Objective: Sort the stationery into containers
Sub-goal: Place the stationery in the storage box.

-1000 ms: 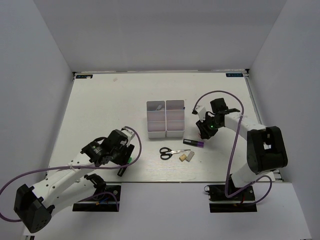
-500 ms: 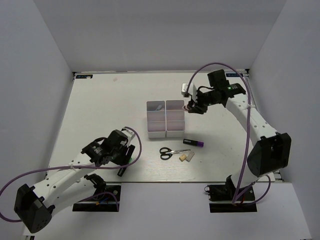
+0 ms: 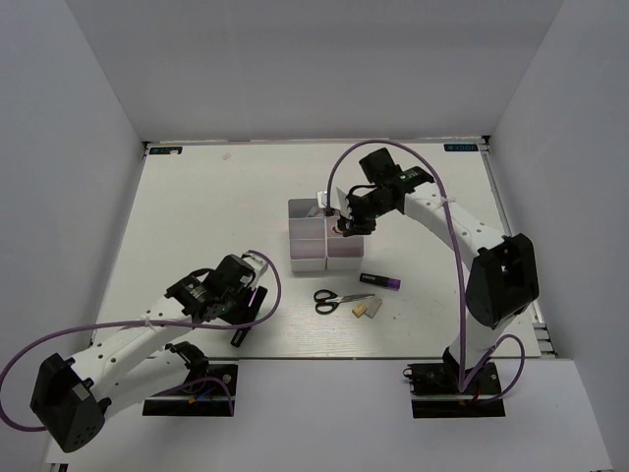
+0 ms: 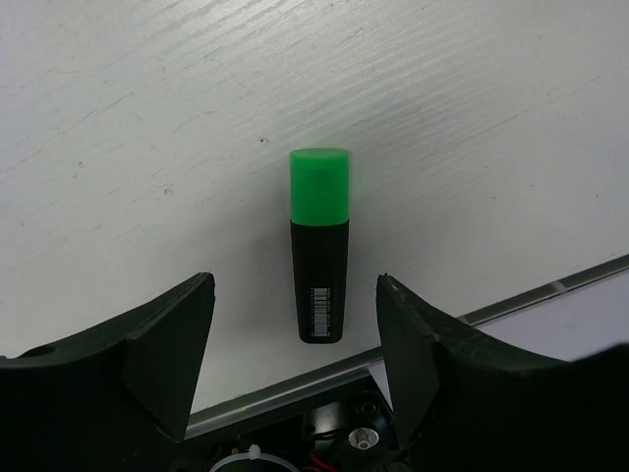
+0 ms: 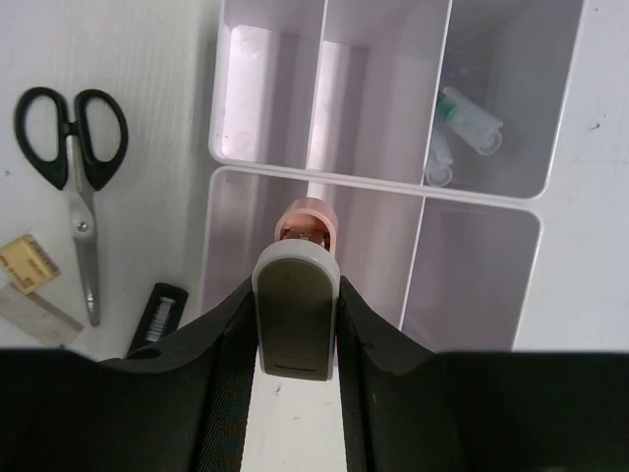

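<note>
On white table [image 3: 197,216], left fingers [image 4: 167,344] gape astride the marker [image 4: 319,256]; right fingers [image 5: 221,393] clamp a half-hidden clip [image 5: 295,315]

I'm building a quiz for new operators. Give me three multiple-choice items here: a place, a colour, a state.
1. Where is the green-capped marker? A) at the table's far edge B) flat near the front edge, under the left gripper's open jaws C) on the right arm's base
2. What colour are the scissors' handles? A) black B) red C) blue
3. What state is the right gripper in? A) open, empty B) resting on the table C) shut on a grey and pink piece above the bins
Answers: 1 B, it lies below the spread jaws; 2 A, both loops are black; 3 C, the piece is clamped over the bins.
</note>
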`<state>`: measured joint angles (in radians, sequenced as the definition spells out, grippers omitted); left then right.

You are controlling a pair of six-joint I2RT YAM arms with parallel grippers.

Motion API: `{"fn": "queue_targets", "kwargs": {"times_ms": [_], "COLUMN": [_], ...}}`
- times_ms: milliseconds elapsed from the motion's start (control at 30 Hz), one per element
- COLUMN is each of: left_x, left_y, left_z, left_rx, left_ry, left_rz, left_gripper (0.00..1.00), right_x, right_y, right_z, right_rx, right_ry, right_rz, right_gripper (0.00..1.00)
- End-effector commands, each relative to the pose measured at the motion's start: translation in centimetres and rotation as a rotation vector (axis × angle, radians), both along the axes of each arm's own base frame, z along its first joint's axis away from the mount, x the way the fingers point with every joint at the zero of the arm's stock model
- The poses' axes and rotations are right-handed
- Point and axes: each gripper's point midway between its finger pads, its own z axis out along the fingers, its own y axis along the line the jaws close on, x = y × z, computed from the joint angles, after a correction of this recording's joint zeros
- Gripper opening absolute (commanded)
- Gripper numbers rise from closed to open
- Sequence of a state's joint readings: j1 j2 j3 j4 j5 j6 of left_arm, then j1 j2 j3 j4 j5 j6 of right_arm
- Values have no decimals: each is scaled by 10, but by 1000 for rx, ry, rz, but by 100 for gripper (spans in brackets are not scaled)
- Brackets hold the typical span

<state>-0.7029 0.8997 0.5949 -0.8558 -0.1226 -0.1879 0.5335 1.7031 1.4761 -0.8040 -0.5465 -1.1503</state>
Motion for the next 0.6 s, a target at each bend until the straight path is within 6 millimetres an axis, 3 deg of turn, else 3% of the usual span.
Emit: {"fn": "queue_targets", "kwargs": {"times_ms": [0, 267, 400, 433, 567], "left_x": [0, -1, -1, -1, -1], "left_y": [0, 1, 1, 1, 2], "left_z": [-3, -3, -4, -4, -6], "left_rx": [-1, 5, 6, 9, 16], "left_ry": [4, 6, 7, 11, 20], "left_rz": [-4, -1, -5, -5, -5], "left_gripper": [77, 77, 77, 77, 77], "right_x": [18, 42, 35, 34, 29], "right_y": [17, 24, 21, 19, 20], "right_z": [15, -7, -14, -16, -6], "right_rx": [7, -111, -142, -149, -125], "right_ry": [-125, -242, -236, -234, -246], "right_rz": [35, 30, 58, 56, 43], "right_gripper": [0, 2, 23, 33, 49]}}
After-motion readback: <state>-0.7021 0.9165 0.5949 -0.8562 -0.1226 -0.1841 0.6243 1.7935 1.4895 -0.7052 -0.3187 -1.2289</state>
